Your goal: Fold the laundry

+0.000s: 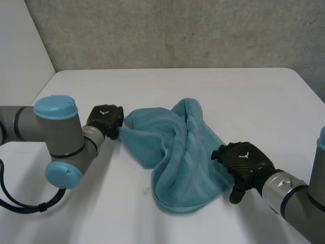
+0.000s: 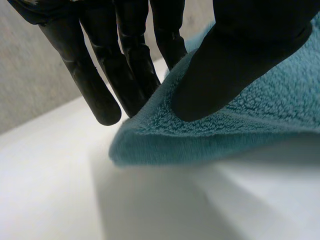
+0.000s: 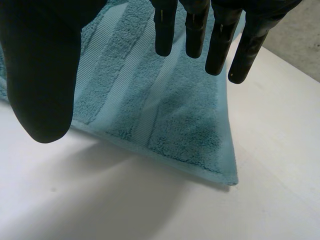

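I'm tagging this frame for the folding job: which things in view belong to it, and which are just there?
Part of the job: teal towel; left hand, pinching a corner of it; right hand, open at its opposite edge.
Just there: white table; grey wall.

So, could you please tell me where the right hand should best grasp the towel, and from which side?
Probably the free corner of the towel, near the open fingers of the right hand, approached from the bare table side: it lies flat with its hem exposed, and the left hand pinches another corner.
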